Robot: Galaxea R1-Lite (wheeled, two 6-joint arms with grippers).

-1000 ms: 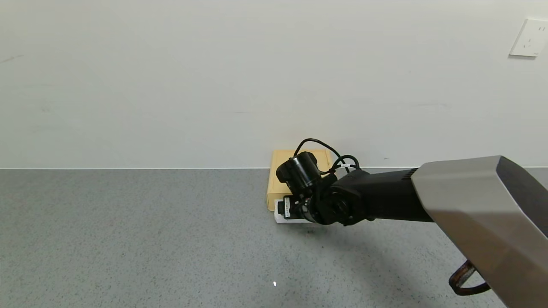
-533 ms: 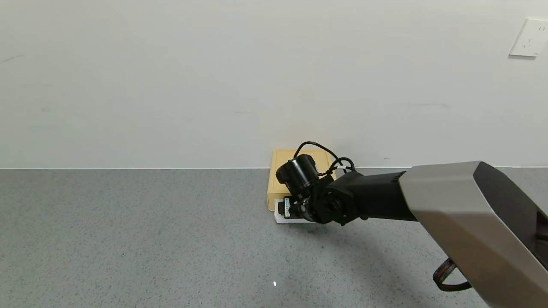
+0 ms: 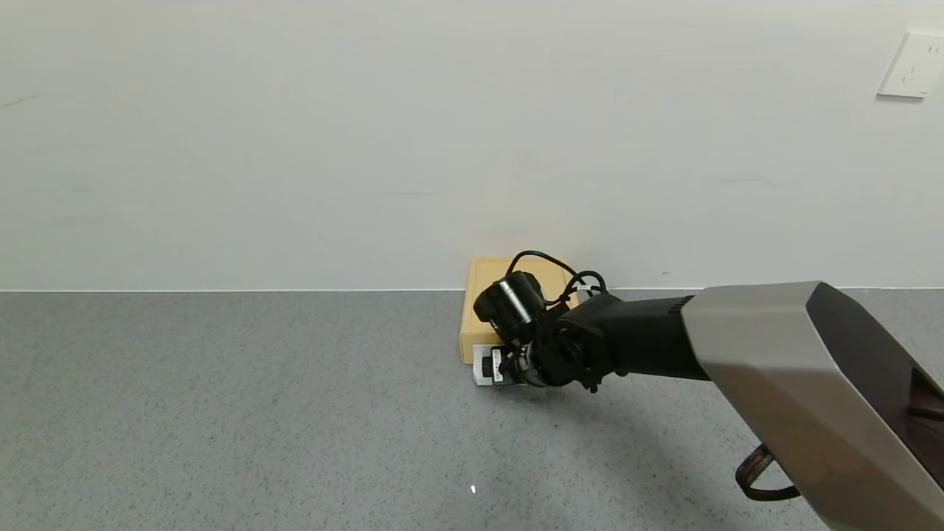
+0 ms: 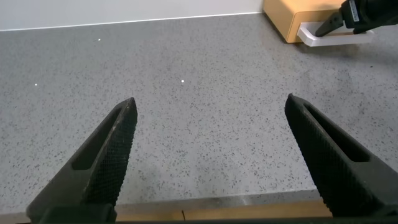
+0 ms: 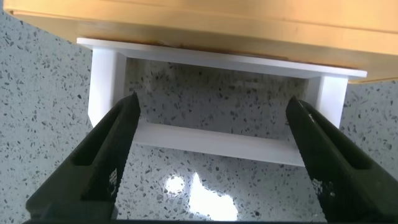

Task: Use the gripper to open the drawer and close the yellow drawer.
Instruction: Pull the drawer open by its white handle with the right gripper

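Observation:
The tan-yellow drawer [image 3: 478,295] stands against the back wall, with its white loop handle [image 3: 479,375] pointing toward me. My right gripper [image 3: 495,366] hangs over that handle, pointing down. In the right wrist view the right gripper [image 5: 212,102] is open and empty. Its two fingers [image 5: 109,155] stand wide apart near the two ends of the handle's front bar [image 5: 211,144], below the drawer front [image 5: 217,25]. My left gripper [image 4: 211,106] is open and empty, well above the countertop near its front edge. From there the drawer [image 4: 287,17] shows far off.
The grey speckled countertop [image 3: 221,413] runs up to a white wall [image 3: 295,147]. A wall socket [image 3: 914,65] sits at the upper right. A wooden front edge [image 4: 236,210] of the table shows below the left gripper.
The right arm has reached a little farther forward and left, and its gripper has dropped slightly toward the handle. The drawer has not moved.

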